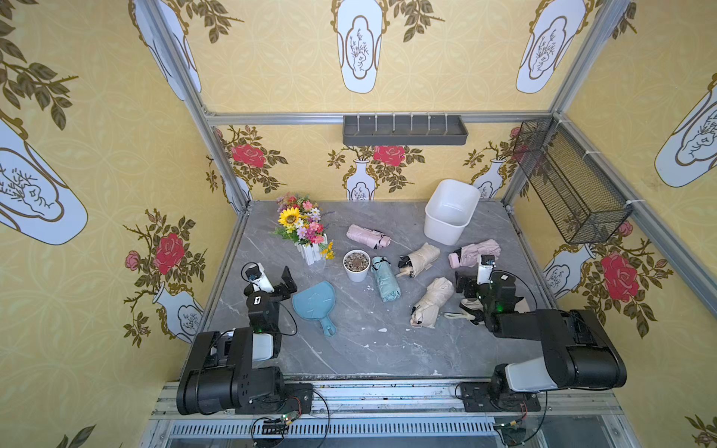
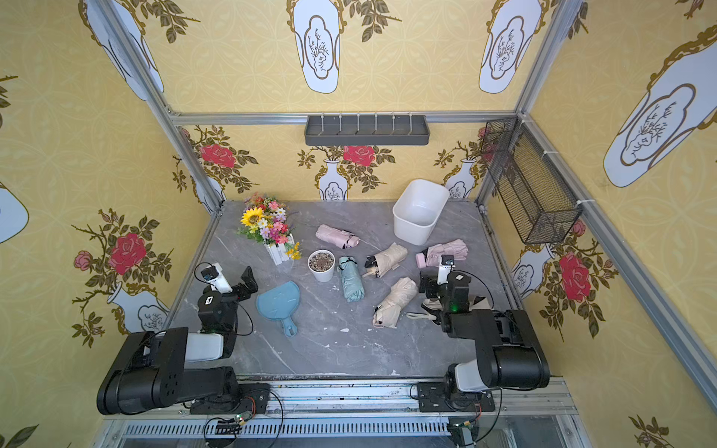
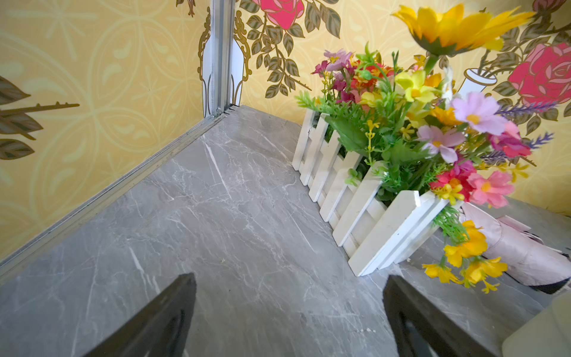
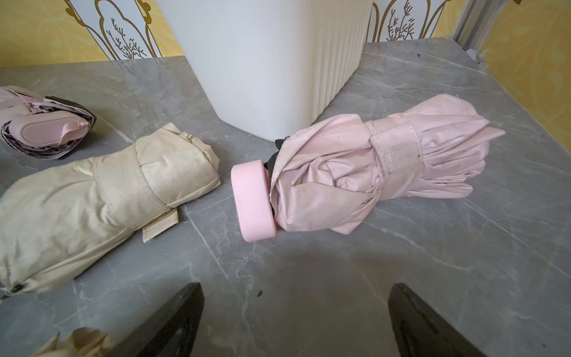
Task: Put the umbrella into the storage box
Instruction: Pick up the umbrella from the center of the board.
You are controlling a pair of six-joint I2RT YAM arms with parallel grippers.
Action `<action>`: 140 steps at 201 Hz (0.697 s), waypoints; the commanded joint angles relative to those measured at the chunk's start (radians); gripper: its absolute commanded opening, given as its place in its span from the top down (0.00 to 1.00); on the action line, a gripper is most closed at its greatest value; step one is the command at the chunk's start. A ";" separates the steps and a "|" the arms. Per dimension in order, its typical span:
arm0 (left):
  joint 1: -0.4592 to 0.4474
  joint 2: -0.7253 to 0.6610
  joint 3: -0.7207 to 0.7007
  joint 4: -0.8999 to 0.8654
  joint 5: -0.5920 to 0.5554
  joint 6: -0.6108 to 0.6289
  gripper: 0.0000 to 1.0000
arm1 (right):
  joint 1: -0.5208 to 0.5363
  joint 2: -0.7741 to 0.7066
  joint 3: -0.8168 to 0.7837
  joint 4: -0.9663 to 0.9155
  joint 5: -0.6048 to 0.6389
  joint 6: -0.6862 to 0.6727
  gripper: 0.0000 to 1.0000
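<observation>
Grey marble tabletop (image 1: 368,349), one beige umbrella (image 1: 468,308) mostly under the right arm (image 1: 558,341).

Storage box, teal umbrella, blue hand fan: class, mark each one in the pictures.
storage box (image 1: 444,234), in a top view, on its near outer wall.
teal umbrella (image 1: 385,280), in a top view, on the middle of its folded canopy.
blue hand fan (image 1: 313,302), in a top view, on its flat blade.

Right arm (image 1: 500,291) hid most of a beige umbrella (image 1: 469,307) at near right. Storage box (image 4: 272,61) rim was cut off in right wrist view. Sunflower (image 3: 454,26) was blurred in left wrist view.
</observation>
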 commanded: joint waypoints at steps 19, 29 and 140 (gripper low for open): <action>0.000 0.004 0.001 0.040 -0.003 0.015 0.00 | -0.001 0.000 0.002 0.037 0.001 -0.009 0.03; 0.001 0.003 0.002 0.040 -0.003 0.014 0.00 | 0.000 0.000 0.002 0.036 0.001 -0.009 0.03; 0.000 -0.017 -0.009 0.038 -0.001 0.017 0.00 | 0.000 -0.002 0.000 0.037 -0.004 -0.007 0.03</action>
